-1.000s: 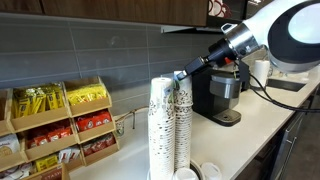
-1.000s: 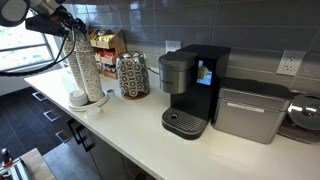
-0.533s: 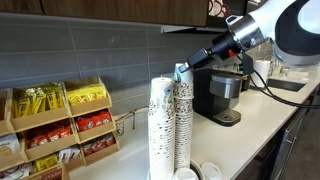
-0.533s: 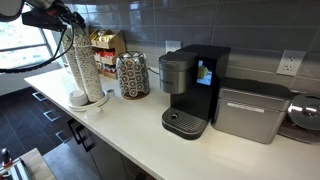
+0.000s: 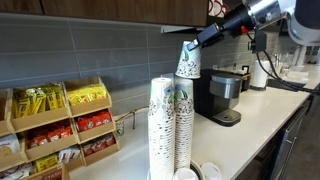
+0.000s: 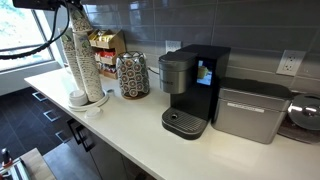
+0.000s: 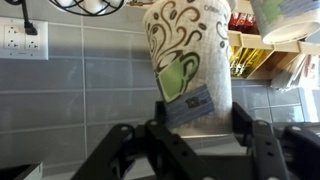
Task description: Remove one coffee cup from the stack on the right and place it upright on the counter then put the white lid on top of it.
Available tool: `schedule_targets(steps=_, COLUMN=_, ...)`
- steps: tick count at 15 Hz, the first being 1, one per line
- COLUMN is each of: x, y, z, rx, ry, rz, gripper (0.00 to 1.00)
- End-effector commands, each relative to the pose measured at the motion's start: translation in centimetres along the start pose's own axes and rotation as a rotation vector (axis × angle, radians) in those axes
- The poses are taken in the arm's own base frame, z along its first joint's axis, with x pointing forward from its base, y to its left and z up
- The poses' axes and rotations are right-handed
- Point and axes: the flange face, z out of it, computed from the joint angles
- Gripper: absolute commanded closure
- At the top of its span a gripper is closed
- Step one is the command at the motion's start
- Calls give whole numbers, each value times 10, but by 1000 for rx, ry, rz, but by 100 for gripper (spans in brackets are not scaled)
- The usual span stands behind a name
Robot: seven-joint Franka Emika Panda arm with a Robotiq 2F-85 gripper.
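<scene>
My gripper (image 5: 192, 46) is shut on a single coffee cup (image 5: 187, 62), white with green print, and holds it in the air just above the stack (image 5: 183, 125). The cup's wider end points down. In the wrist view the coffee cup (image 7: 190, 50) fills the middle, clamped between my two dark fingers (image 7: 161, 112) of the gripper (image 7: 200, 115). A second column of cups (image 5: 159, 125) stands beside the stack. The white lid (image 5: 187, 173) lies on the counter (image 5: 255, 118) at the stack's foot. In an exterior view the cup columns (image 6: 80, 60) stand at the far left; gripper and cup are cut off above.
A black coffee maker (image 5: 220, 95) (image 6: 190, 90) stands on the counter (image 6: 130, 125). A wooden snack rack (image 5: 60, 120) sits against the grey tiled wall. A patterned canister (image 6: 132, 75) and a silver appliance (image 6: 250, 110) also stand along the wall. Another lid (image 5: 211, 172) lies nearby.
The gripper has risen and drawn the top cup up off the stack; a second ago the cup still sat at the stack's top.
</scene>
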Motion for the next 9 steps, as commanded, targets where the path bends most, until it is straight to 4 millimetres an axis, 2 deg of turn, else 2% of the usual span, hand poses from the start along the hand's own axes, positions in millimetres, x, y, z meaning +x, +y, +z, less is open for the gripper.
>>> schedule_targets(steps=1, x=25, y=6, z=-35, rx=-54, ry=-32, rz=-86, gripper=61)
schedule_targets(steps=5, x=46, y=15, z=-66, rx=-128, ry=-95, rz=-150, gripper=61)
schedule_targets(steps=7, x=47, y=20, z=-71, rx=-155, ry=-171, rz=-167, gripper=61)
schedule_targets(steps=9, x=40, y=24, z=-65, rx=-181, ry=-289, rz=-186, gripper=61)
